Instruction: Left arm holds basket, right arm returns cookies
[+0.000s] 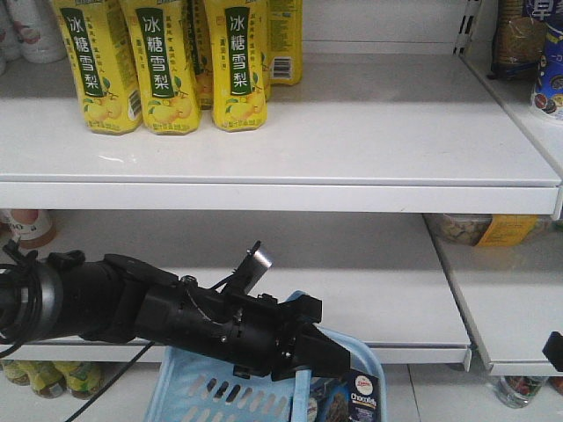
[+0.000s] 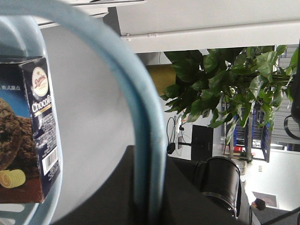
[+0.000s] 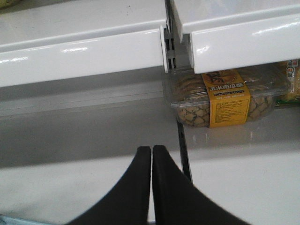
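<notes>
The light blue basket (image 1: 207, 391) hangs at the bottom of the front view, below the lower shelf. My left gripper (image 1: 303, 369), on the cabled black arm, is shut on the basket's handle (image 2: 140, 117), which arcs up between its jaws (image 2: 149, 187). The navy cookies box (image 1: 362, 397) stands upright inside the basket at its right end and fills the left edge of the left wrist view (image 2: 33, 131). My right gripper (image 3: 152, 151) is shut with nothing in it, its fingers pressed together above the white lower shelf (image 3: 84, 140). It is apart from the basket.
Yellow drink bottles (image 1: 158, 61) stand on the upper shelf (image 1: 281, 195). A clear tub of biscuits with a yellow label (image 3: 227, 98) sits on the adjoining shelf to the right (image 1: 484, 230). Bottles (image 1: 53, 376) stand below the lowest shelf. A potted plant (image 2: 225, 89) stands behind.
</notes>
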Robot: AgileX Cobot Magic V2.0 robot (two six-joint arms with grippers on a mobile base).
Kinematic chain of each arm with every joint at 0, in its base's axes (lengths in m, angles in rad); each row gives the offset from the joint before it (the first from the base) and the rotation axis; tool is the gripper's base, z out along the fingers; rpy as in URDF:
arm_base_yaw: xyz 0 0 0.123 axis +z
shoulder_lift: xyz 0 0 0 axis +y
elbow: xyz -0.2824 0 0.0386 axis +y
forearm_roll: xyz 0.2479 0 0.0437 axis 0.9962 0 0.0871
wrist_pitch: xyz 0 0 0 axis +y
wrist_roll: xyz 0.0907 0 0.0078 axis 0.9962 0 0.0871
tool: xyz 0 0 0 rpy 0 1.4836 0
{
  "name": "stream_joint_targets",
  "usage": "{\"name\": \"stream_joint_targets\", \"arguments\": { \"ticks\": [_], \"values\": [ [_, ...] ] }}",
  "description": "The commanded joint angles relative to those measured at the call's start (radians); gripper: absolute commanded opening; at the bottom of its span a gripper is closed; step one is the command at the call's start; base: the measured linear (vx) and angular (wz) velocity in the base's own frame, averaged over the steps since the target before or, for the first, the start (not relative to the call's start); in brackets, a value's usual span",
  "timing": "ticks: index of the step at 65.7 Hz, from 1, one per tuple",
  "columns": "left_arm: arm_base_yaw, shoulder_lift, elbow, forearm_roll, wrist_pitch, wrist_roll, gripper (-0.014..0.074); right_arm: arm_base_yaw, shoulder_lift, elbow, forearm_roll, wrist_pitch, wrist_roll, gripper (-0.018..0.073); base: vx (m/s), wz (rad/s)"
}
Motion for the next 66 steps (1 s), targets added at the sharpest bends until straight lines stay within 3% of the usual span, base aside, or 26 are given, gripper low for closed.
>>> {"name": "stream_joint_targets", "arguments": {
  "ticks": [1, 17, 35, 44, 66],
  "values": [
    [-0.001, -0.057, -0.024, -0.061, 0.059, 0.016, -0.0006, 0.001, 0.011, -0.036, -0.006, -0.082, 0.002, -0.0005, 0.00, 0.00],
    [-0.001, -0.057, -0.024, -0.061, 0.059, 0.016, -0.0006, 0.001, 0.011, -0.036, 0.019, -0.078, 0.002, 0.0076, 0.00, 0.00],
    [-0.001, -0.057, -0.024, -0.061, 0.059, 0.016, -0.0006, 0.001, 0.012, -0.037, 0.100, -0.008, -0.002, 0.0326, 0.00, 0.00],
    [-0.001, -0.057, -0.024, -0.061, 0.059, 0.016, -0.0006, 0.037, 0.037, -0.037, 0.116, 0.038, -0.002, 0.0428, 0.00, 0.00],
    [-0.001, -0.057, -0.024, -0.061, 0.059, 0.016, -0.0006, 0.195, 0.205, -0.037, 0.266, 0.123, -0.003, 0.0466, 0.00, 0.00]
  ]
}}
